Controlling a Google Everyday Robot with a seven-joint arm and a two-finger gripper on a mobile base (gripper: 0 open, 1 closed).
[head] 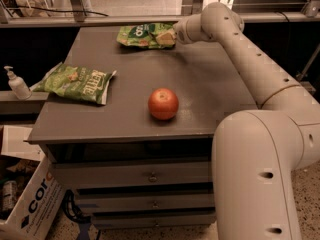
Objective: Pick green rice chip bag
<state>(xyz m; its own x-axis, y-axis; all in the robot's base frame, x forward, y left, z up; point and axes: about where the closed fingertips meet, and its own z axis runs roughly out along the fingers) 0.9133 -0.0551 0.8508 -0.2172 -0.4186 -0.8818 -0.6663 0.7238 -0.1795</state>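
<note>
Grey cabinet top (pixel 215 84) fills mid-frame and carries three items. The green rice chip bag (pixel 137 34) lies upper centre by the far edge, with the gripper (pixel 169 36) at its right end. The pale Kettle bag (pixel 80 83) lies flat, overhanging the left edge. A red-orange apple (pixel 163 104) sits lower centre, well apart from both.

Gripper (pixel 173 34), far centre by green rice chip bag (pixel 139 35): smooth matt white plastic. Bag crinkly, glossy film. Table (pixel 210 99) matt grey. Red fruit (pixel 163 103) smooth, slight sheen.

Dim, warm light casts soft shadows beside the gripper (pixel 172 36), far across the table (pixel 215 89).
</note>
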